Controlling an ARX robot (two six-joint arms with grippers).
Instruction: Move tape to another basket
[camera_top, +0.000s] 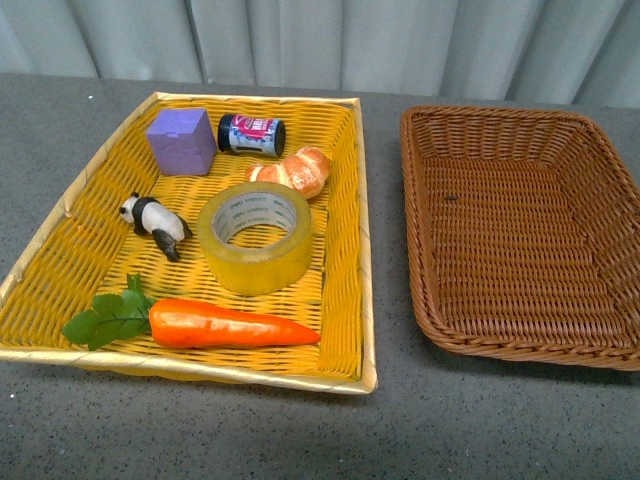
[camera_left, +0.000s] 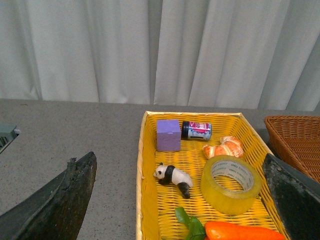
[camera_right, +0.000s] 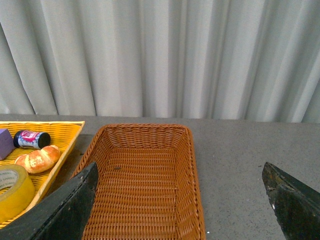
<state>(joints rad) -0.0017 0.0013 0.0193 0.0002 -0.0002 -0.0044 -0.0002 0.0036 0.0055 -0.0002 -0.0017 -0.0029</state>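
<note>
**Table stock: tape in the yellow basket, both my jaws open**

Left gripper (camera_left: 178, 156): my jaws are spread wide and grip nothing. They hang over the grey table (camera_top: 200, 430), facing the yellow basket (camera_top: 365, 300).

Right gripper (camera_right: 180, 165): my jaws are also spread wide and grip nothing. They face the brown basket (camera_top: 425, 270).

1. Tape (camera_top: 254, 237): lies flat, core hole up, near the middle of the yellow basket. It is ahead of my left jaws and off to the left of my right jaws, outside their span.
2. Carrot (camera_top: 232, 325): lies crosswise on the near side of the tape, between it and my left jaws. Its green leaves are at the left end.
3. Croissant (camera_top: 295, 171): just beyond the tape on the far side. I cannot tell whether the two touch.
4. Panda figure (camera_top: 155, 224): left of the tape and apart from it.
5. Purple cube (camera_top: 181, 141): by the far wall of the yellow basket.
6. Small dark jar (camera_top: 251, 134): on its side just beside the cube, behind the croissant.
7. Brown basket: right of the yellow basket, rims near each other but apart. There is a small dark speck (camera_top: 452, 197) on its floor.
8. In the way: the yellow basket's right wall and the brown basket's left wall stand between the tape and the brown floor.
9. Pale curtain (camera_top: 400, 40): hangs behind the table.
</note>
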